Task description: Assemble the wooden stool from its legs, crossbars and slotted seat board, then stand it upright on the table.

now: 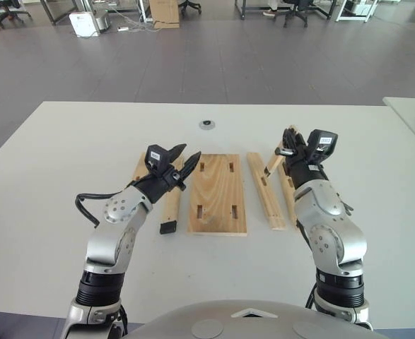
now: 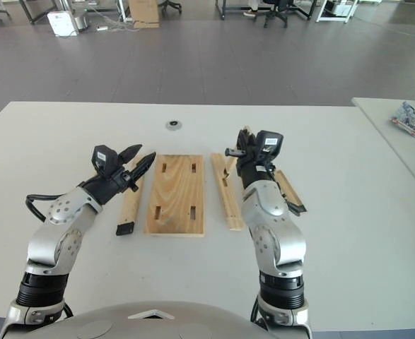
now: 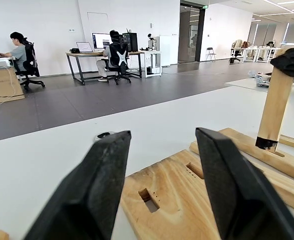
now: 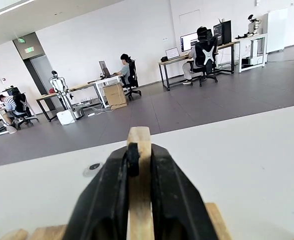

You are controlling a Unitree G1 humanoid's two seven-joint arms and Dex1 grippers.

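The slotted seat board (image 1: 218,194) lies flat in the middle of the white table (image 1: 66,176). A wooden leg with a black foot (image 1: 170,206) lies along its left side, and my left gripper (image 1: 187,153) hovers open just above that leg's far end, nothing between its fingers (image 3: 227,195). Three more long pieces (image 1: 266,191) lie to the right of the board. My right gripper (image 1: 290,145) is shut on a wooden leg with a black foot; the leg is tilted, its lower end resting on the pieces below. The leg (image 4: 139,200) shows clamped between the pads.
A small round metal object (image 1: 206,125) sits on the table beyond the board. A second table (image 2: 398,134) with a small bag (image 2: 405,113) stands at the far right. Open floor and office desks lie beyond the table's far edge.
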